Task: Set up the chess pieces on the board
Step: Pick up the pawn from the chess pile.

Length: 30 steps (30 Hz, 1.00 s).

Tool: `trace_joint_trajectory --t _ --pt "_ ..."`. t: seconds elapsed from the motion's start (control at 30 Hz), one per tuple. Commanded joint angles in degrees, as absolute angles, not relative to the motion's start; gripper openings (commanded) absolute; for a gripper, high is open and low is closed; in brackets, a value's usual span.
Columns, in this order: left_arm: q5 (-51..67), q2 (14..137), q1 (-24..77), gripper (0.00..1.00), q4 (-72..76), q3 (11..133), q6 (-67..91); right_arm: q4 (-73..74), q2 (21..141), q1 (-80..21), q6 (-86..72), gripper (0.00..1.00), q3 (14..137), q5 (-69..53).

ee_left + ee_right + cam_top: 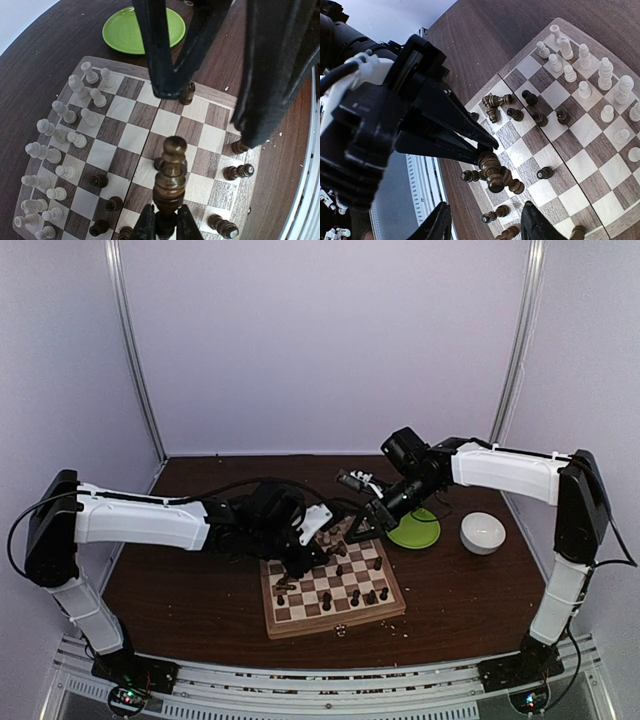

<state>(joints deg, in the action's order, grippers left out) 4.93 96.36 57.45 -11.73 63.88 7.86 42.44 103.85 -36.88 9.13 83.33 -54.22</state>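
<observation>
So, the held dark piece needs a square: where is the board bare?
Bare squares run down the middle of the board, between the two pale rows and the scattered dark pieces. The dark edge is crowded: several lie toppled there.

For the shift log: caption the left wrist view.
Left gripper shut on a dark piece over the board; cream pieces lined up along one edge.

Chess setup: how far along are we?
Done: pale pieces stand in two rows along one side of the board. In hand: left jaws shut on a tall dark piece; right jaws open, empty. Left: several dark pieces lie toppled near the opposite edge.
</observation>
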Motion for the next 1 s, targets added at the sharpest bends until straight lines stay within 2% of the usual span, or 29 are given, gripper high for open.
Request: trace_joint_trajectory --t 0.0,0.2,0.5,0.6,0.83,0.97 --pt "6.47 94.45 57.22 0.0 -7.91 62.86 9.18 42.27 104.97 -37.89 7.73 0.46 84.44 -56.9" --pt "7.79 95.07 57.22 0.0 -7.74 63.15 9.44 41.11 105.67 -38.4 6.31 0.4 84.95 -57.58" --pt "7.76 95.03 57.22 0.0 -7.87 62.97 9.59 40.32 106.96 -38.58 5.37 0.21 85.03 -58.65" --pt "8.2 95.28 57.22 0.0 -7.78 62.99 9.58 39.46 107.08 -38.58 4.4 0.21 84.82 -58.1" --pt "9.33 95.51 57.22 0.0 -7.89 63.24 9.19 39.12 108.12 -38.58 3.58 0.29 85.51 -57.5" --pt "9.51 95.79 57.22 0.0 -8.08 63.44 9.23 39.07 108.44 -38.63 3.6 0.25 85.63 -57.6"
